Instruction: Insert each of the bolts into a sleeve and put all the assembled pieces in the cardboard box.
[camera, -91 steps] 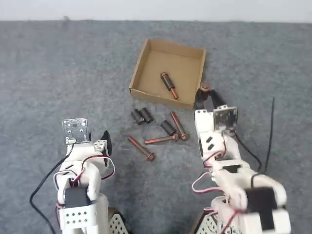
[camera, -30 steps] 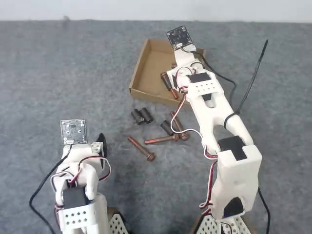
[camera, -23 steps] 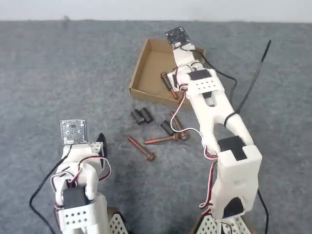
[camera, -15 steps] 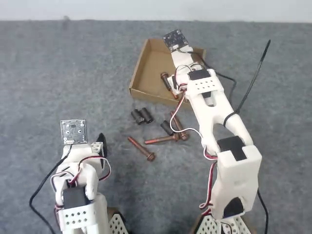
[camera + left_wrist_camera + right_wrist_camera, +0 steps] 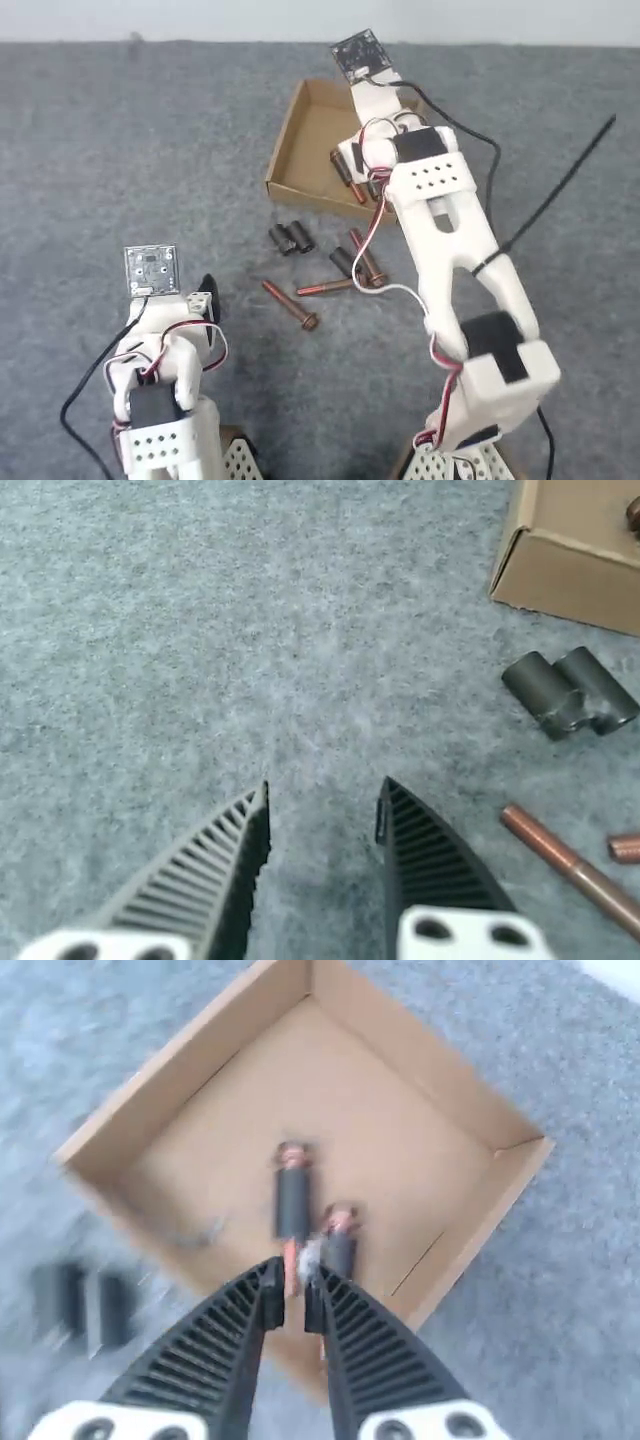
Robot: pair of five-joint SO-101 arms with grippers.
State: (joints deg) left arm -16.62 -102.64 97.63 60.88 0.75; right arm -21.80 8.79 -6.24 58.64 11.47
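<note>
Right gripper [image 5: 293,1295]: jaws a narrow slit apart, empty, poised above cardboard box [image 5: 455,1095].
Box contents: two sleeved bolts [image 5: 292,1200], side by side.
Left gripper [image 5: 323,788]: jaws wide apart, empty, over grey mat [image 5: 200,630].
On mat near box: two loose sleeves [image 5: 568,690], touching; bare bolts [image 5: 290,304].

The left gripper's [image 5: 323,785] two dark ribbed fingers stand spread apart over grey carpet [image 5: 200,630]. A brown cardboard box [image 5: 570,565] shows one corner. Just beside that box lie two dark cylindrical sleeves [image 5: 568,690], touching each other. Farther from the box rests a copper-coloured bolt shaft [image 5: 570,865], with another copper end [image 5: 625,847] near it.
</note>
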